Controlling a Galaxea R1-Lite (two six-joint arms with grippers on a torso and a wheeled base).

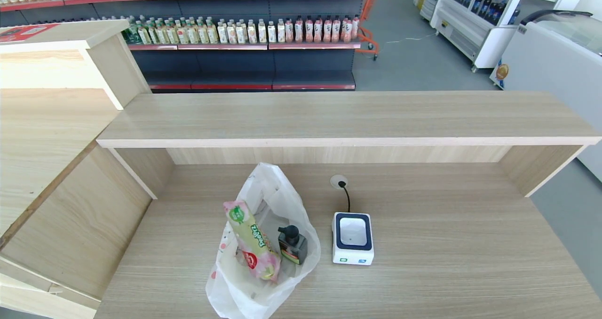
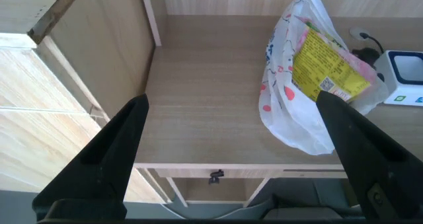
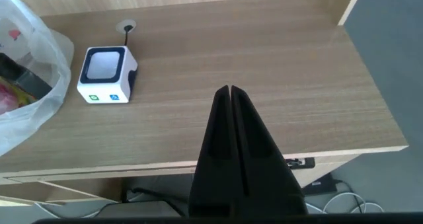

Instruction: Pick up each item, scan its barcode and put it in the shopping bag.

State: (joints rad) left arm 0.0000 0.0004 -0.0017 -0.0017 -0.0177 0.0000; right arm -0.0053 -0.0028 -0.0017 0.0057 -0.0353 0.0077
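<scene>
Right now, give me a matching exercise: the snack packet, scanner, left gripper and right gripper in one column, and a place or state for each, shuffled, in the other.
Column one
1. snack packet
2. scanner
3. left gripper
4. right gripper

Column two
A. shut, holding nothing
B. inside the shopping bag
C. open, holding nothing
D. standing on the counter

Pairs: 1-B, 2-D, 3-C, 4-A
</scene>
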